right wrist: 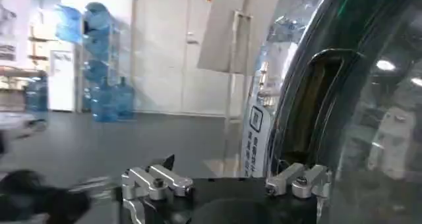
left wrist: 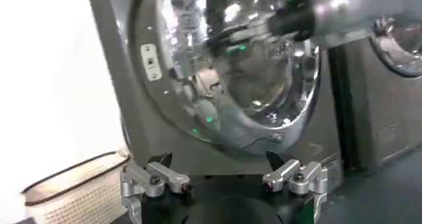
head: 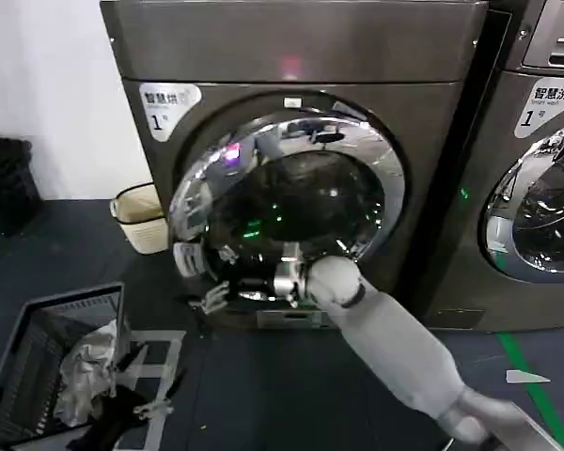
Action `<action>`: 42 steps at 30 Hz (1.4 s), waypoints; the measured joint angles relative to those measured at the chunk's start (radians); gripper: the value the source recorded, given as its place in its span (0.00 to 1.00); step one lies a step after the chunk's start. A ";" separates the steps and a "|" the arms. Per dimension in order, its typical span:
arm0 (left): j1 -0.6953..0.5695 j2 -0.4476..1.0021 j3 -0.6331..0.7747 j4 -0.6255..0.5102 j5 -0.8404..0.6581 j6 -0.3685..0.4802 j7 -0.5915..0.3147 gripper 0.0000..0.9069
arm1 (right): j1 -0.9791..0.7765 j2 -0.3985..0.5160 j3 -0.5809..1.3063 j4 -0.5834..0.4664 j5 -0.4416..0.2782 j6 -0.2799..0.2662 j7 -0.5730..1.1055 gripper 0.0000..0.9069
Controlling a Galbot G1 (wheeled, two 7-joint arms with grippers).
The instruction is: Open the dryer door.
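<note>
Chrome rim of the dryer door point(head: 284, 209) gleams against the front of the grey-brown dryer point(head: 291, 56) (white "1" label at its upper left corner). My right gripper point(head: 216, 297) sits at the door's lower left edge, fingers point(right wrist: 158, 179) spread apart, pinching nothing. My left gripper point(left wrist: 227, 179) hangs low before the dryer, fingers equally spread.

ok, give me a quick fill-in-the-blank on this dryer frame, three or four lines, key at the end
1. The right gripper reaches the lower rim of the dryer door, whose rim is shiny ____.
2. The white corner label on the dryer carries the digit ____.
3. The laundry basket on the floor sits on the robot's ____ side.
4. The left gripper has its fingers ____.

Missing words: chrome; 1; left; open
</note>
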 joint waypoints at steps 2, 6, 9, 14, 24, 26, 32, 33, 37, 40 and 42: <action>-0.017 0.009 -0.006 0.011 -0.012 0.001 -0.006 1.00 | -0.018 -0.027 0.017 0.032 0.009 -0.002 -0.042 1.00; -0.059 0.032 -0.013 0.013 -0.038 0.015 0.001 1.00 | -0.058 -0.069 0.055 0.089 0.033 0.003 -0.104 1.00; -0.090 0.051 -0.024 0.017 -0.069 0.047 0.001 1.00 | -0.090 -0.097 0.084 0.127 0.037 0.009 -0.152 1.00; -0.147 0.090 -0.049 0.042 -0.100 0.061 -0.008 1.00 | -0.148 -0.144 0.133 0.187 0.043 0.038 -0.228 1.00; -0.259 0.191 -0.015 0.118 -0.240 0.084 0.022 1.00 | -0.322 -0.259 0.278 0.323 0.059 0.081 -0.357 1.00; -0.292 0.221 0.005 0.134 -0.267 0.095 0.023 1.00 | -0.362 -0.283 0.309 0.345 0.061 0.095 -0.370 1.00; -0.400 0.314 0.103 0.156 -0.378 0.112 0.049 1.00 | -0.477 -0.355 0.419 0.366 0.068 0.128 -0.436 1.00; -0.420 0.331 0.128 0.154 -0.402 0.110 0.062 1.00 | -0.494 -0.363 0.441 0.360 0.070 0.134 -0.446 1.00; -0.491 0.392 0.227 0.130 -0.466 0.103 0.084 1.00 | -0.553 -0.393 0.522 0.320 0.082 0.148 -0.477 1.00; -0.549 0.435 0.314 0.117 -0.485 0.100 0.091 1.00 | -0.587 -0.411 0.596 0.274 0.104 0.160 -0.494 1.00; -0.584 0.455 0.373 0.117 -0.494 0.100 0.096 1.00 | -0.607 -0.420 0.650 0.237 0.115 0.166 -0.509 1.00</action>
